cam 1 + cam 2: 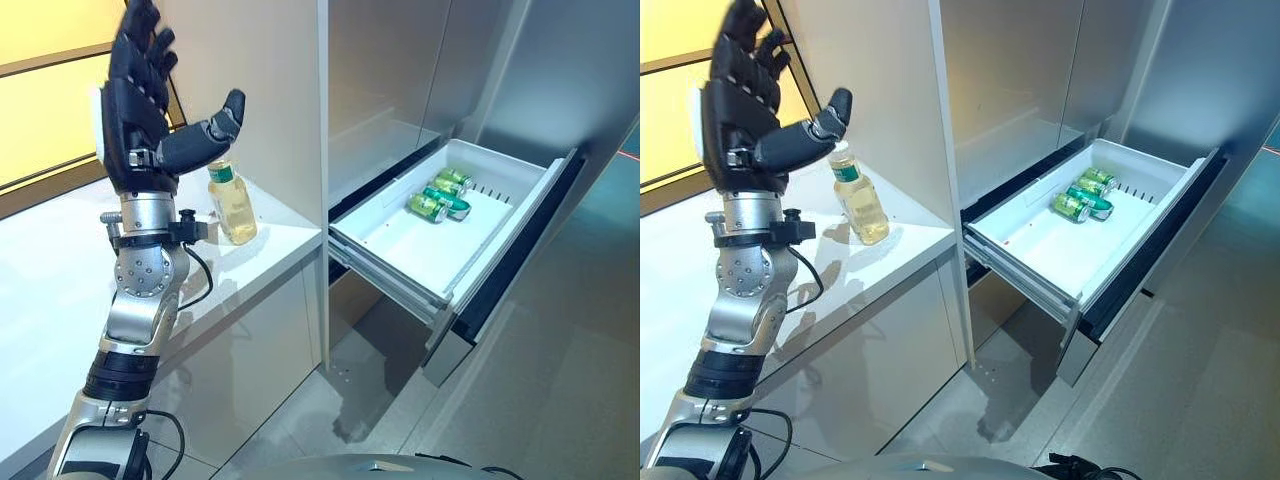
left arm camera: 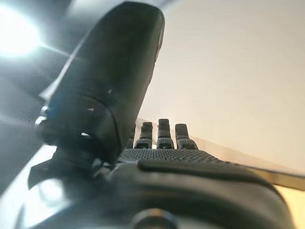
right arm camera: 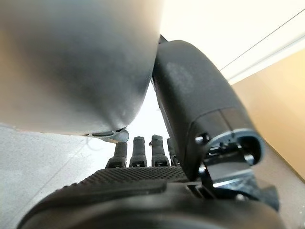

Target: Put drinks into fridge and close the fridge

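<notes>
A bottle [image 1: 233, 205] of yellow drink with a green label stands on the white counter [image 1: 60, 270] near its right end. My left hand [image 1: 135, 110] is raised above the counter, just left of the bottle and higher than it. It is open and empty, with fingers pointing up and the thumb reaching over the bottle's cap. It also shows in the left wrist view [image 2: 162, 157]. The white fridge drawer [image 1: 420, 245] is pulled out, with green cans [image 1: 440, 195] lying at its back. My right hand [image 3: 138, 191] is open and holds nothing.
A beige cabinet wall [image 1: 270, 90] rises right behind the bottle and divides the counter from the fridge. The drawer's steel front [image 1: 520, 250] juts out over the grey floor [image 1: 560, 400]. Steel fridge doors [image 1: 400, 60] stand above the drawer.
</notes>
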{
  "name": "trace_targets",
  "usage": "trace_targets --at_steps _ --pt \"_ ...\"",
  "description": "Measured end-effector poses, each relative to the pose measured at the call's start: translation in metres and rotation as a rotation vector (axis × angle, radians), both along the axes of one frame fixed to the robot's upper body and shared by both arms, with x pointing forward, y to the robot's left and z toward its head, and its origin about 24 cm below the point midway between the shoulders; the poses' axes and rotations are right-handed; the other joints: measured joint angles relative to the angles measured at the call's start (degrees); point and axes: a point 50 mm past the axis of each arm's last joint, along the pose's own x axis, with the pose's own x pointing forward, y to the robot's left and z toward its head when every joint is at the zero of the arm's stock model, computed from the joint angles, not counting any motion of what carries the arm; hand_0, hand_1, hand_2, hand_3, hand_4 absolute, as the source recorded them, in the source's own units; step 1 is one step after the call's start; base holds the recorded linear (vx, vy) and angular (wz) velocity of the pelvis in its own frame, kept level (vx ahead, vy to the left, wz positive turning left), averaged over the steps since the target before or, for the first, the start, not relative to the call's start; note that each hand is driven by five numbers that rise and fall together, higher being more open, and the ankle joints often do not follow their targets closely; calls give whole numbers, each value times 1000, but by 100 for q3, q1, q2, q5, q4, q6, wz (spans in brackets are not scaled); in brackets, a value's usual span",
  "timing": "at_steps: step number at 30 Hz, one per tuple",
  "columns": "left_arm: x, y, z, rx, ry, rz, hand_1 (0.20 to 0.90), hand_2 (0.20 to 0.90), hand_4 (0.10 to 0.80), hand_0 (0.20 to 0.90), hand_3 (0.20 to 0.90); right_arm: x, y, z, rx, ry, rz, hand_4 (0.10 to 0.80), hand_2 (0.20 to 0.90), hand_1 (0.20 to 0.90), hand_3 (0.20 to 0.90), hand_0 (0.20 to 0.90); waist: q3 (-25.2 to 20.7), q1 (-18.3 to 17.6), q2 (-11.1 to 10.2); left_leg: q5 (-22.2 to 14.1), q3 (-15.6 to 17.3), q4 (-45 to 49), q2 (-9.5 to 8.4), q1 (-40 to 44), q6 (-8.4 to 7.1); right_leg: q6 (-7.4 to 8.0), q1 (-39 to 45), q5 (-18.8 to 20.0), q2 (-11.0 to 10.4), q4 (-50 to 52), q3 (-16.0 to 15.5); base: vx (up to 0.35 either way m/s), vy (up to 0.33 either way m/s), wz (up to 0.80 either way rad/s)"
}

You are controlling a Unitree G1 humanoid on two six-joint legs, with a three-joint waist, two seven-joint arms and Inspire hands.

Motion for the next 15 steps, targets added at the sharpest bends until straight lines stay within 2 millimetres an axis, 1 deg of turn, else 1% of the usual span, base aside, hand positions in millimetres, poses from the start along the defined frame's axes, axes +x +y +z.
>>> trace_targets --at_steps 4,6,11,15 --pt "2 6 -22 6 112 24 900 900 800 900 900 3 -1 1 -3 -4 17 800 900 900 900 900 61 -2 40 6 -12 -3 2 0 -3 -1 4 -1 4 0 -9 0 0 0" --pt "3 7 -28 12 145 26 900 900 800 900 900 4 -2 1 -3 -5 20 800 900 900 900 900 98 0 42 9 -21 -6 6 1 -7 -1 12 -1 11 0 -10 5 6 2" --pt "6 7 -35 21 187 21 900 900 800 900 900 8 -2 2 2 -9 20 800 900 900 900 900 219 -3 37 16 -30 -6 11 4 -11 -1 22 -1 20 0 -10 3 3 1" --pt "10 6 -47 40 242 26 900 900 800 900 900 9 -1 2 4 -10 23 800 900 900 900 900 225 -16 39 16 -20 -5 10 6 -11 -1 19 -1 20 0 -1 0 0 0"
